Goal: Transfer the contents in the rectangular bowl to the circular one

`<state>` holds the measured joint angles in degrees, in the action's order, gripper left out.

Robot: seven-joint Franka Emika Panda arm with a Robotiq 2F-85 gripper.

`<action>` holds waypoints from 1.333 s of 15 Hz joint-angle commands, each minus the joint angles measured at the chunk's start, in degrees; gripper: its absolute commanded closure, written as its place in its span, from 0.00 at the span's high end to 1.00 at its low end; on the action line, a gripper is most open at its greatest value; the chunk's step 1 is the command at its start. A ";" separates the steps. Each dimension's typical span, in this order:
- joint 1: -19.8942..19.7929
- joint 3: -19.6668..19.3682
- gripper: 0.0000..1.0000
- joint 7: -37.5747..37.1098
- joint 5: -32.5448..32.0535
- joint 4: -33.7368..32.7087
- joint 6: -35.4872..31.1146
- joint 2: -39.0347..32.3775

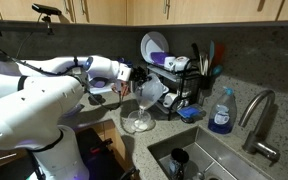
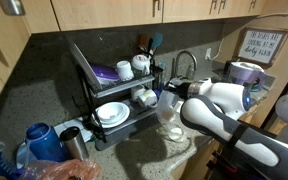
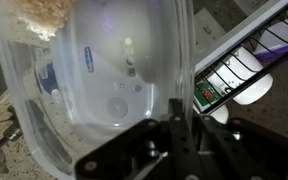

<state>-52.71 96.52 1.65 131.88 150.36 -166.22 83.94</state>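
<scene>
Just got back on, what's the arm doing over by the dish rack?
The arm's pincer is shut on the rim of the rectangular bowl, holding it tilted above the circular bowl on the counter beside the dish rack. In the wrist view, pale crumbly contents sit at the container's far end, so the pour looks unfinished.

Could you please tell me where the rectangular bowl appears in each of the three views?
In an exterior view: rectangular bowl at centre, tilted, left of the dish rack.
In an exterior view: bowl right of centre, right of the dish rack.
Wrist view: bowl fills most of the frame.
Shared landmark: the dish rack, at right in the wrist view.
</scene>
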 commanded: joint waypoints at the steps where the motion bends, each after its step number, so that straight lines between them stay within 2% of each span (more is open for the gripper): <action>1: -0.20 0.35 0.01 -1.10 0.82 -0.33 -1.85 0.00; 6: 0.65 0.83 0.01 -0.76 1.72 0.51 -2.54 0.00; 20: -0.55 3.34 0.01 1.96 8.90 -0.32 -6.03 0.00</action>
<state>-52.74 100.13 1.92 138.46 150.66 -170.31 83.94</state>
